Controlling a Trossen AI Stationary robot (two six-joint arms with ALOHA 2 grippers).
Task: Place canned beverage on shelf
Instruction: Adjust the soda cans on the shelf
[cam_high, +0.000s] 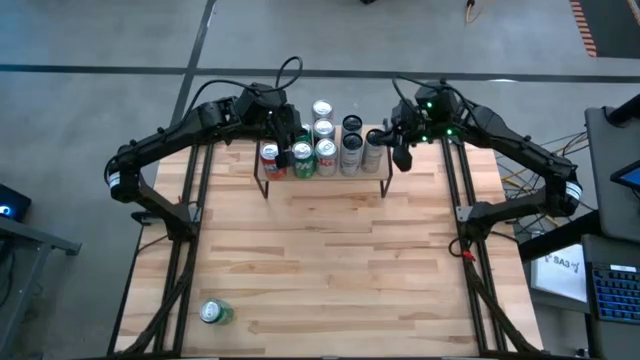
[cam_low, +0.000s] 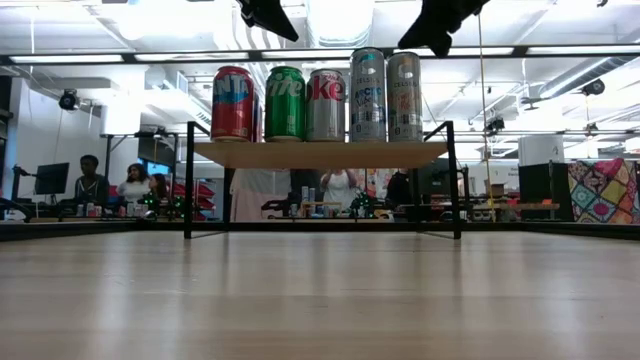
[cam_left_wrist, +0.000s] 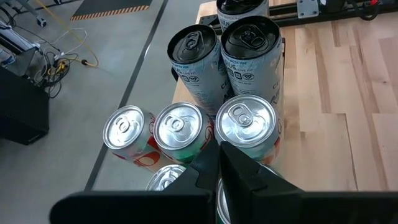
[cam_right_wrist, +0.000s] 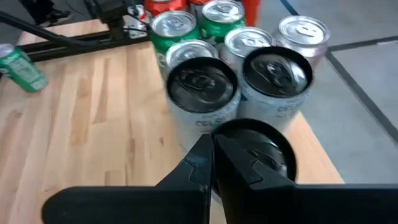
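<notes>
You have the small raised light-wood shelf on thin black metal legs (cam_high: 322, 182) standing at the far middle of the pale plank tabletop (cam_high: 330, 270), and it is crowded with upright cans. In the low view you see a front row: a red can with blue lettering (cam_low: 232, 104), a green can (cam_low: 285, 103), a silver can with red lettering (cam_low: 326, 105), then two taller slim silver cans (cam_low: 368, 95) with pale printed labels. From above, more cans stand behind that row, toward the table's far edge. All the tops you can see in the wrist views are sealed, pull tabs flat, so nothing of their contents shows; the slim cans have dark lids, the shorter ones bright silver lids.

One more green beverage can (cam_high: 216, 313) stands upright near the tabletop's front left corner, well apart from the shelf; it has a silver end and white markings on its side. You also find it in the right wrist view, at the table's edge (cam_right_wrist: 22, 68).

Your left gripper (cam_high: 283, 155) hangs above the shelf's left end, fingers pressed together with nothing between them. Your right gripper (cam_high: 401, 155) hangs above the right end, likewise closed and empty. People sit at desks in the room behind the table (cam_low: 92, 180).
</notes>
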